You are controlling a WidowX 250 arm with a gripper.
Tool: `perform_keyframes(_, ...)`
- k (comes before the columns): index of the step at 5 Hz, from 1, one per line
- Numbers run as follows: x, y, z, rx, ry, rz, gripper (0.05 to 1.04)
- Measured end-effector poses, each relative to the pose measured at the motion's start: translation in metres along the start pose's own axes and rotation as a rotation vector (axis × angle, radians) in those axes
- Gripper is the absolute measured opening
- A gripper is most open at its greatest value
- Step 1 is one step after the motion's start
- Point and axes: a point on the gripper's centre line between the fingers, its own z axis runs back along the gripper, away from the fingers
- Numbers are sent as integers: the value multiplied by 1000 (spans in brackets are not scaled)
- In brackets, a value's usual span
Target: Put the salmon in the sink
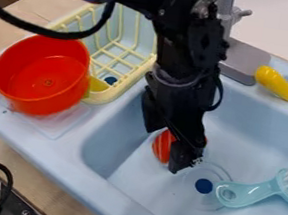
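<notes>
Grasping step: gripper (163, 150) is clasping salmon (162, 145), striped, inside sink (257, 138), left of drain (203, 186); next move is likely lifting it clear

No readable text, labels, numbers or signs are visible.

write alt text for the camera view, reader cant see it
A black robot gripper hangs low inside a light-blue toy sink, at an orange, white-striped salmon piece. A turquoise scrub brush lies in it; a red-orange pot and yellow dish rack stand at left, a yellow-handled utensil at the far rim.
</notes>
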Motion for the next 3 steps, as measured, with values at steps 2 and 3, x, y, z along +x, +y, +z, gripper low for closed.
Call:
perform_keyframes(2,12,5,22,7,-9,-38,1000)
perform_keyframes(3,12,4,32,5,-30,-66,1000)
